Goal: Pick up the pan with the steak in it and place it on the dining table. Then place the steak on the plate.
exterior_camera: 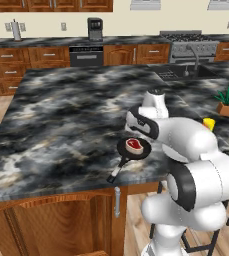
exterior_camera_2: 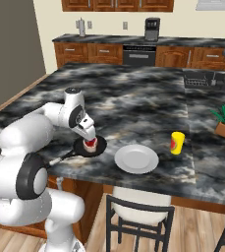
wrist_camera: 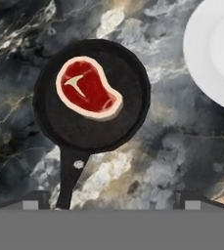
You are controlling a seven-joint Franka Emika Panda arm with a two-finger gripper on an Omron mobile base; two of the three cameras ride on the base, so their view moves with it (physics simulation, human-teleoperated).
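Steak in pan lies below open jaws.

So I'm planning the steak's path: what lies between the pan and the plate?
Nothing: only bare tabletop separates the pan from the plate, as the hand view shows; the right base view agrees.

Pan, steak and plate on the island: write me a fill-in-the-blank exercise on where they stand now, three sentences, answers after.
1. The steak lies inside the ____.
2. The pan rests on the dining table, and its handle points toward the table's near ____.
3. The plate beside the pan has ____ on it, and the gripper hangs above the pan, jaws open.

Missing words: pan; edge; nothing
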